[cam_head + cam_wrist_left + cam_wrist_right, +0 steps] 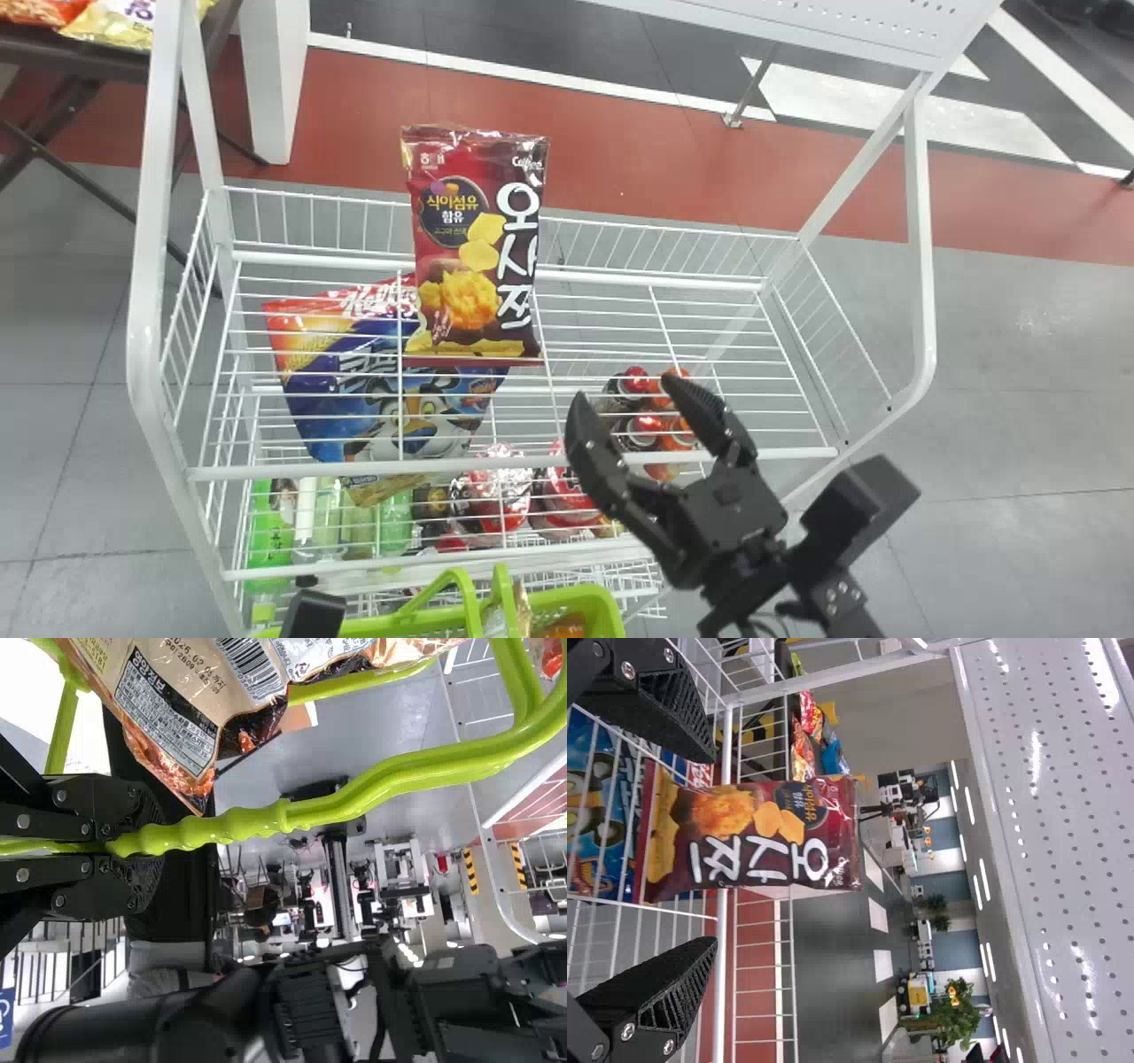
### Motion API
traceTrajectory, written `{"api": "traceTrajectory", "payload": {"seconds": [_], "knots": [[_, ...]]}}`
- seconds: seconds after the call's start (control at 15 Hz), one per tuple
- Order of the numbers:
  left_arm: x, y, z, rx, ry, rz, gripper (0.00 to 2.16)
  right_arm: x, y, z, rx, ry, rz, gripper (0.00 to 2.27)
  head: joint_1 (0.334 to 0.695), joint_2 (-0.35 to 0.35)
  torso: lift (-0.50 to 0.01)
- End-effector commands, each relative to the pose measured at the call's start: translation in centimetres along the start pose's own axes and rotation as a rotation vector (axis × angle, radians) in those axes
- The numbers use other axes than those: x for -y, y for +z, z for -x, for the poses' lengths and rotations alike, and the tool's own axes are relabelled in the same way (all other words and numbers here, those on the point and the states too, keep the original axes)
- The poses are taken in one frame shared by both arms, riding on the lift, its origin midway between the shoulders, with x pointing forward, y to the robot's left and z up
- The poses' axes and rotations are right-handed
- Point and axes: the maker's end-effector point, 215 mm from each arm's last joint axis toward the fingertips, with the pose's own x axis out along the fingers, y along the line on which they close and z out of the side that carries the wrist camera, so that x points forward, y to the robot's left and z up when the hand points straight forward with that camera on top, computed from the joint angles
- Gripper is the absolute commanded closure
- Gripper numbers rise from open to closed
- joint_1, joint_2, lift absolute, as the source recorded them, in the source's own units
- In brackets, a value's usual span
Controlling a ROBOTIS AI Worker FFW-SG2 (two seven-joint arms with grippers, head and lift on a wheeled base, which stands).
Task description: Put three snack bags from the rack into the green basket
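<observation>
Holds right gripper (631, 394) open, near and right of maroon bag (469, 257) on rack (143, 341) that overlaps a part-hidden blue bag (310, 412). Clamps handle (257, 822) of green basket (609, 610) with left gripper (314, 613), largely cut off at near left

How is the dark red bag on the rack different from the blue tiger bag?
The red bag is narrower; the blue bag is wider.
The red bag stands upright on the top shelf, but the blue bag is tilted, below that shelf's wires.
The red bag shows yellow chips, while the blue bag shows a cartoon tiger.
Both have pictures on them.
</observation>
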Motion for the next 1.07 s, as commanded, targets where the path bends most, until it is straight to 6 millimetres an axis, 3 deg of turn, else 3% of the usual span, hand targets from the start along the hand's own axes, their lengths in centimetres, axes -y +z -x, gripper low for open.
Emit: {"api": "traceTrajectory", "payload": {"seconds": [0.0, 0.2, 1.0], "knots": [[-0.1, 0.1, 0.0, 0.003, -0.001, 0.002, 1.17, -1.0, -0.9, 1.9, -0.028, 0.013, 0.007, 0.09, 0.695, -0.35, 0.0], [0.0, 0.2, 0.0, 0.004, -0.003, 0.001, 1.17, 0.5, -1.1, 3.3, -0.074, -0.015, 0.026, 0.09, 0.695, -0.35, 0.0], [0.4, -0.4, 0.0, 0.006, -0.01, 0.004, 1.17, 0.2, -1.4, 3.5, -0.077, -0.019, 0.031, 0.09, 0.695, -0.35, 0.0]]}}
